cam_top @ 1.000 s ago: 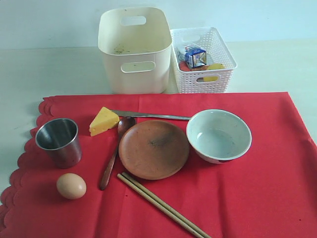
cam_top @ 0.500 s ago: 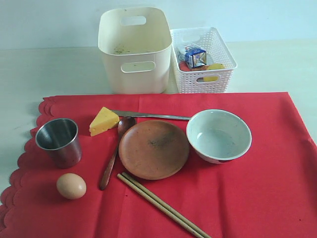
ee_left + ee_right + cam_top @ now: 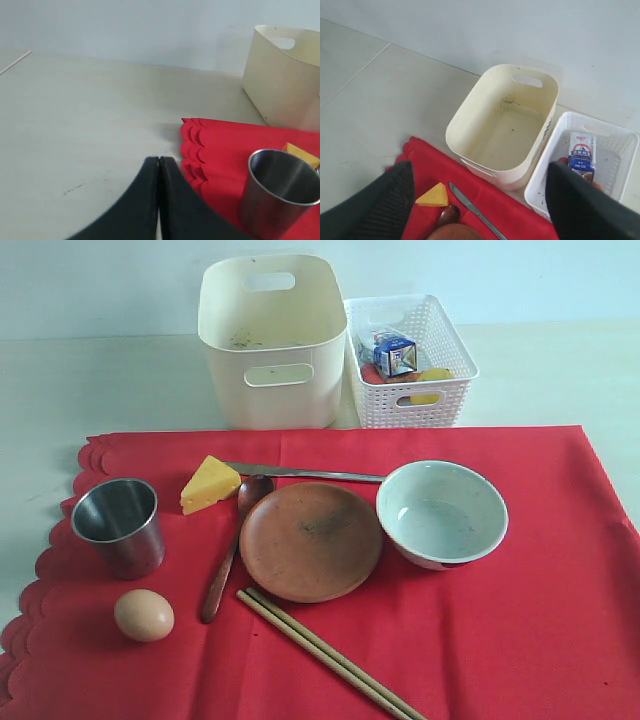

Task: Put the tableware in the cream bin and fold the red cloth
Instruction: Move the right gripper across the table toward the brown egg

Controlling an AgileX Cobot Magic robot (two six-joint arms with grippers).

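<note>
On the red cloth [image 3: 540,640] lie a steel cup [image 3: 118,526], a brown plate [image 3: 311,541], a white bowl [image 3: 441,513], a dark wooden spoon [image 3: 228,558], a slim knife [image 3: 305,474] and wooden chopsticks [image 3: 330,654]. The cream bin [image 3: 271,340] stands empty behind the cloth. Neither arm shows in the exterior view. My left gripper [image 3: 159,160] is shut and empty, over bare table beside the cloth's scalloped edge [image 3: 192,150] and the cup [image 3: 277,192]. High above the cloth's far edge my right gripper [image 3: 477,195] is open, with the bin [image 3: 502,125], knife [image 3: 475,210] and spoon [image 3: 448,215] below it.
A cheese wedge [image 3: 208,484] and an egg [image 3: 143,615] also lie on the cloth. To the right of the bin stands a white lattice basket [image 3: 410,360] with a milk carton [image 3: 392,352] and fruit in it. Pale table surrounds the cloth.
</note>
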